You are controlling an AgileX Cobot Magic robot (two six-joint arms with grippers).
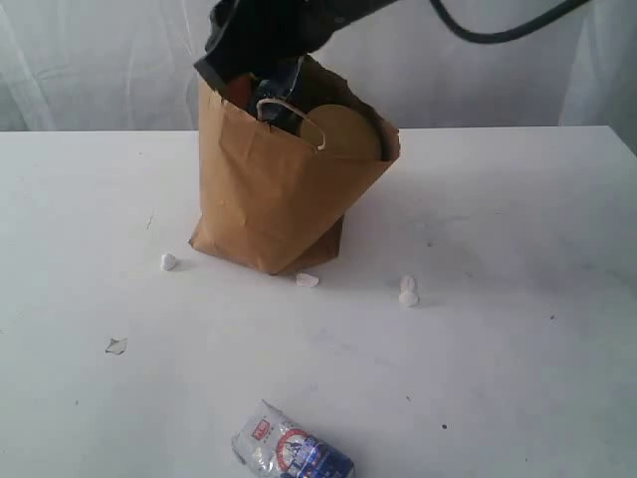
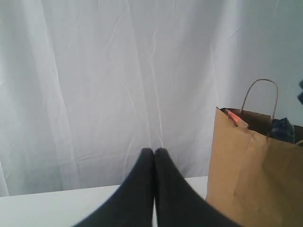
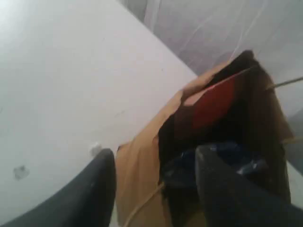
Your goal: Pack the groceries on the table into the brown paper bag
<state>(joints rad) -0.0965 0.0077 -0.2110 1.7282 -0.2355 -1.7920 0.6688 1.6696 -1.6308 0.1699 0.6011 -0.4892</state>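
1. My left gripper point(image 2: 154, 155): the jaws are pressed flat together with nothing between them. It hangs over the table point(image 2: 47, 208), well away from the brown paper bag point(image 2: 255, 184), with a white curtain point(image 2: 94, 71) behind.
2. My right gripper point(image 3: 155, 153) is up at the bag's mouth and the jaws are spread apart. One finger point(image 3: 97, 184) sits on the outside of the bag wall, and the other point(image 3: 222, 189) is over the opening. The bag's top edge runs between them. I don't see them pinching anything.
3. From the exterior view, my right arm point(image 1: 269, 35) comes in from above and covers the back of the bag's top.
4. The bag stands around the middle of the table, crumpled and leaning a bit to one side. One twisted handle loop point(image 2: 265, 80) sticks up.
5. Inside the bag there's a blue crinkly wrapper point(image 3: 213, 158) right by my right fingers, and a red-orange panel point(image 3: 213, 101) against the far wall. Can't tell if those are one pack or two. There's also a round tan shape point(image 1: 343, 129) in the mouth, no idea which item that is.
6. The small white-blue packet point(image 1: 292, 453) is lying out on the table, at the near edge of the exterior view and well apart from the bag.
7. A few white crumbs point(image 1: 168, 262) are scattered near the bag's base, plus a little grey scrap point(image 1: 116, 346) further out.
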